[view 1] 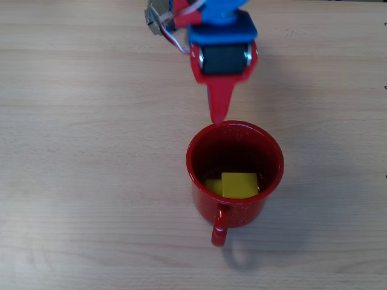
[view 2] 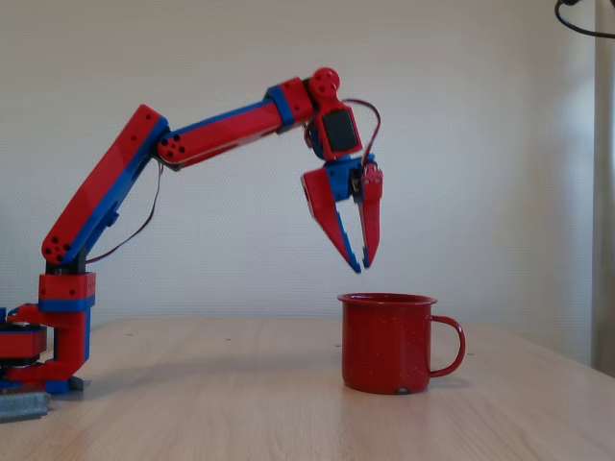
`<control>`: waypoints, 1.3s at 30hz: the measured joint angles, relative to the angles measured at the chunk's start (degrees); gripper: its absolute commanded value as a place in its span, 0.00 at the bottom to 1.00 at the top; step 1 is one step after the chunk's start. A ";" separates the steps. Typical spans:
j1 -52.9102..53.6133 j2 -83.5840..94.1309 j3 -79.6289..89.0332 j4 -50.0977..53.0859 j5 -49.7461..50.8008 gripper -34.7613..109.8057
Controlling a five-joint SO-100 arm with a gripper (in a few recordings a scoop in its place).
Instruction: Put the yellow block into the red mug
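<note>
The yellow block (view 1: 240, 185) lies on the bottom of the red mug (view 1: 234, 211), toward the handle side; a yellow reflection shows beside it on the inner wall. In the fixed view the red mug (view 2: 388, 344) stands upright on the table with its handle to the right, and the block is hidden inside it. My red and blue gripper (view 2: 362, 264) hangs a little above the mug's rim, pointing down. It is slightly open, with nothing between its fingers. From overhead the gripper (view 1: 219, 116) sits just beyond the mug's far rim.
The wooden table (view 1: 91, 181) carries the mug and the arm's base (view 2: 53, 355) at the left of the fixed view. A wall stands behind the table.
</note>
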 measured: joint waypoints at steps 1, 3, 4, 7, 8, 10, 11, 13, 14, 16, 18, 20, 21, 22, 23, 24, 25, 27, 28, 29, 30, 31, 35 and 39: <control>0.00 1.76 0.18 0.00 0.00 0.24; 0.26 5.54 1.93 0.00 -0.53 0.24; 0.79 7.29 2.90 0.00 -0.97 0.24; 2.46 12.74 8.88 -1.76 -1.76 0.24; 2.99 14.59 11.51 -2.90 -2.72 0.24; 3.96 18.54 17.40 -4.92 -3.52 0.24; 4.39 20.57 20.39 -5.80 -3.69 0.24; 5.45 25.40 26.98 -8.70 -3.69 0.24; 5.71 27.86 30.23 -10.55 -3.69 0.24; 6.06 33.40 37.27 -13.27 -4.92 0.24; 6.42 38.23 43.42 -15.91 -4.92 0.24; 6.77 42.63 50.01 -18.81 -5.36 0.24; 6.77 44.47 53.35 -20.30 -5.62 0.24; 6.77 46.32 56.51 -21.71 -5.71 0.24; 6.68 48.25 59.59 -22.85 -6.59 0.24; 6.68 50.27 62.67 -23.91 -6.77 0.24; 6.59 52.47 65.65 -25.40 -6.94 0.24; 6.68 56.16 70.75 -27.60 -7.47 0.24; 6.77 58.10 73.56 -27.95 -7.65 0.24; 6.77 60.03 76.73 -28.92 -7.65 0.24; 6.77 62.05 79.72 -29.79 -7.65 0.24; 6.77 64.25 82.79 -30.59 -7.65 0.24; 6.68 73.04 93.69 -32.70 -6.86 0.24; 6.68 81.74 105.21 -32.87 -4.92 0.24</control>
